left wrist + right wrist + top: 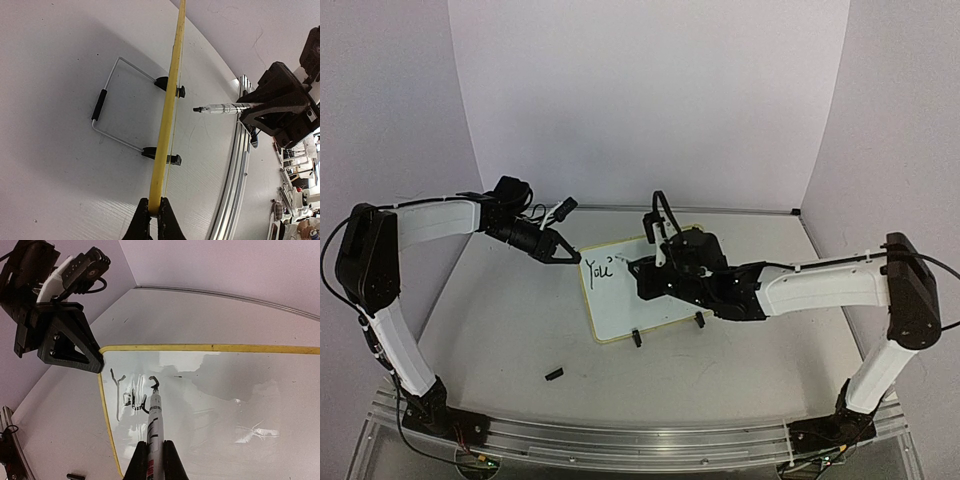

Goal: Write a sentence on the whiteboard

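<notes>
**Whiteboard** [638, 290], qty 1. White, rounded corners, thin yellow rim. Loc: mid-counter, between the two arms, standing on its lower edge.
- Clip feet [162, 156], qty 2, black, on lower rim.
- Wire frame [107, 107], qty 1, w/ black sleeve; lies on the counter behind the board, joined at the feet.

**Sentence** [127, 395], qty 1, partial: "You" plus one small hooked stroke, black, upper-left part of board. Rest of board blank.

**Marker** [154, 425], qty 1, pale barrel, dark tip at the hooked stroke.

**Right end effector** [155, 452]: clenched round marker barrel, over board face.

**Left end effector** [154, 212]: clenched on yellow rim at board's upper-left corner, fingers either side of the edge.

**Small black piece** [554, 375], qty 1, loose on counter, near side, well apart from board; type can't tell.

**Counter** [500, 330]: white, faint grain. Metal rail [640, 440] along near edge, carries both arm bases.

**Walls** [650, 100]: plain pale panels, 3 sides.
</notes>
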Robot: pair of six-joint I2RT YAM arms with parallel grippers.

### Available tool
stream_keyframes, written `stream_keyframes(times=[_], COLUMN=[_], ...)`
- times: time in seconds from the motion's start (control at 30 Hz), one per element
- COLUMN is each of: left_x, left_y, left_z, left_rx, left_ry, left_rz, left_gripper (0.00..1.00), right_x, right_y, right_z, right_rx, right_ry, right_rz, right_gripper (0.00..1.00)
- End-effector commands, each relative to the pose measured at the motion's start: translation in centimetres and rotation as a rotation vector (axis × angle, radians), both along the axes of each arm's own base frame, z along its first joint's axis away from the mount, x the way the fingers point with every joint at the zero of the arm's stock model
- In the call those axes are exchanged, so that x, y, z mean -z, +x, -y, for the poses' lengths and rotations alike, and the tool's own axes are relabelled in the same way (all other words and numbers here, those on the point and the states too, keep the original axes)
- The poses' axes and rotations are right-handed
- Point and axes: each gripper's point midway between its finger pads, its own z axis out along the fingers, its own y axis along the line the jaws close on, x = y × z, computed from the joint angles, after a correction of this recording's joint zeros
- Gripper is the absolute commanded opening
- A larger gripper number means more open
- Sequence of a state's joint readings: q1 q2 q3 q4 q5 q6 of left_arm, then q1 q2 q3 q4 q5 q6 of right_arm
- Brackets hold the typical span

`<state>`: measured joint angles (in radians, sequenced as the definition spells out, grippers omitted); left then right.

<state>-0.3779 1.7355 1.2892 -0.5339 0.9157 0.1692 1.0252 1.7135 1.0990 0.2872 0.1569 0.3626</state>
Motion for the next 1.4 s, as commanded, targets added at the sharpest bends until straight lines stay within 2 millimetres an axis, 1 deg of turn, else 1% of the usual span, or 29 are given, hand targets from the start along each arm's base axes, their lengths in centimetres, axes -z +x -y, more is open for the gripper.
stream_keyframes(times=[0.0,0.23,0.37,0.57,0.8,0.9,1.03,1.17,1.37], left_x=[-0.9,-0.8,-0.8,-0.9,-0.9,-1.0,-1.0,-1.0,-0.9], left_y=[0.3,0.4,0.4,0.4,0.4,0.4,0.4,0.4,0.4], left_z=[0.4,0.5,0.4,0.4,0.4,0.4,0.4,0.4,0.4], left_rx=[0.022,0.022,0.021,0.021,0.020,0.019,0.017,0.017,0.016], left_ry=[0.006,0.008,0.008,0.009,0.008,0.009,0.011,0.010,0.011], left_rz=[0.062,0.061,0.062,0.065,0.066,0.068,0.070,0.069,0.069], left_gripper=[0.00,0.00,0.00,0.00,0.00,0.00,0.00,0.00,0.00], right_x=[-0.9,-0.4,0.3,1.2,2.7,3.7,4.5,4.4,3.1], right_y=[1.2,1.7,2.0,2.0,1.1,0.6,-0.1,-0.4,0.1], right_z=[-0.6,-0.9,-0.5,0.3,1.5,1.7,2.0,2.0,1.2], right_rx=[0.020,0.031,0.056,0.081,0.085,0.074,0.065,0.057,0.052], right_ry=[-0.001,-0.020,-0.045,-0.063,-0.072,-0.077,-0.072,-0.055,0.004], right_rz=[0.033,0.034,0.022,0.002,-0.039,-0.066,-0.092,-0.091,-0.054], right_gripper=[0.00,0.00,0.00,0.00,0.00,0.00,0.00,0.00,0.00])
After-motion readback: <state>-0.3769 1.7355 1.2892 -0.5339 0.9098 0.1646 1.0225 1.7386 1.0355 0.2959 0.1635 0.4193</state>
